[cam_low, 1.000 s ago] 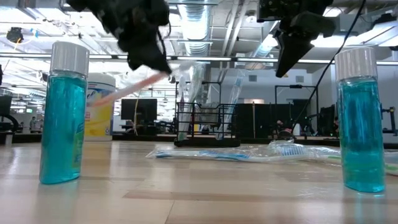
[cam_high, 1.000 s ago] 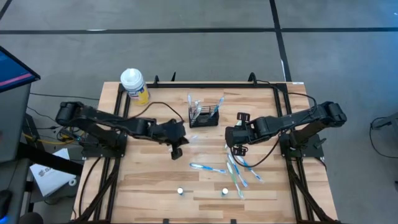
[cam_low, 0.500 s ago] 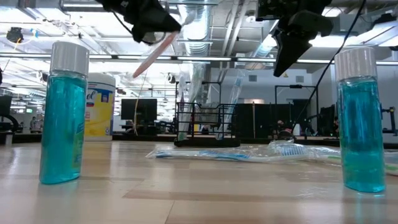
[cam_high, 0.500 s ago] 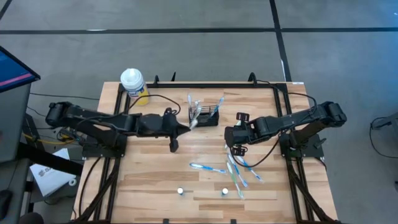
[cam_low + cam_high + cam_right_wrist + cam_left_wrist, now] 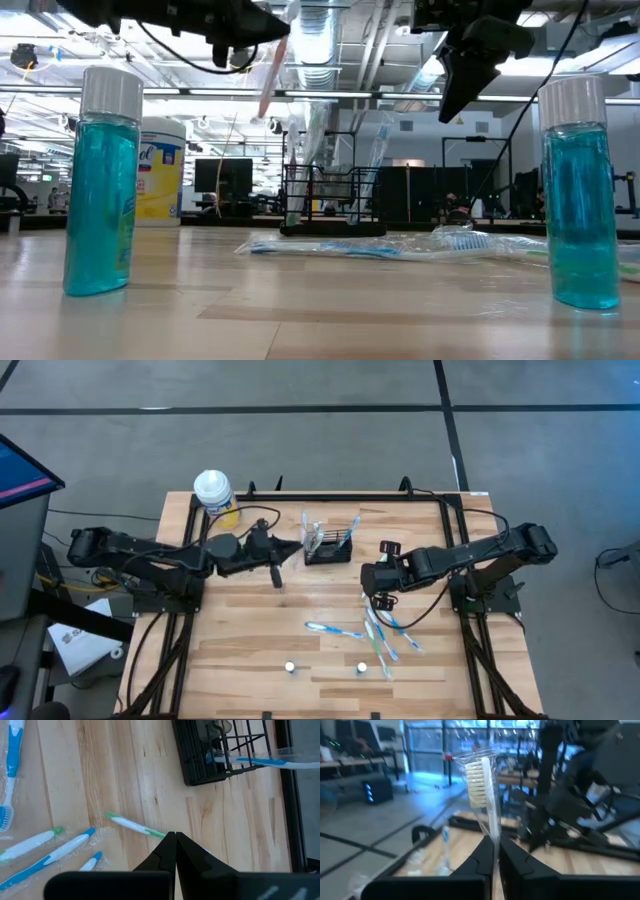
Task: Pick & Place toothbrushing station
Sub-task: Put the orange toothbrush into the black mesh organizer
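Note:
The black wire-mesh holder (image 5: pixel 328 548) stands on the table near the far edge, with a few wrapped toothbrushes (image 5: pixel 309 528) upright in it; it also shows in the low view (image 5: pixel 330 200) and the right wrist view (image 5: pixel 220 750). My left gripper (image 5: pixel 294 547) is in the air just left of the holder, shut on a wrapped toothbrush (image 5: pixel 481 780). My right gripper (image 5: pixel 378 588) is shut and empty, in the air right of the holder, above loose toothbrushes (image 5: pixel 380 632). My left gripper pinches the wrapped toothbrush by its shaft (image 5: pixel 493 837), below the white-bristled head, between its two fingers. The head sticks out past the fingertips. In the low view the brush (image 5: pixel 272 72) is clear of the table and slants steeply down below the gripper.
A white-capped yellow bottle (image 5: pixel 216 496) stands at the far left corner. Two small bottles of blue liquid (image 5: pixel 290 667) (image 5: pixel 362 668) stand near the front edge. Several wrapped toothbrushes (image 5: pixel 335 629) lie on the right half.
My left gripper has gone toward the table's far edge, up beside the holder, and has turned. The held toothbrush has swung from a shallow slant to nearly upright and stays clear of the table.

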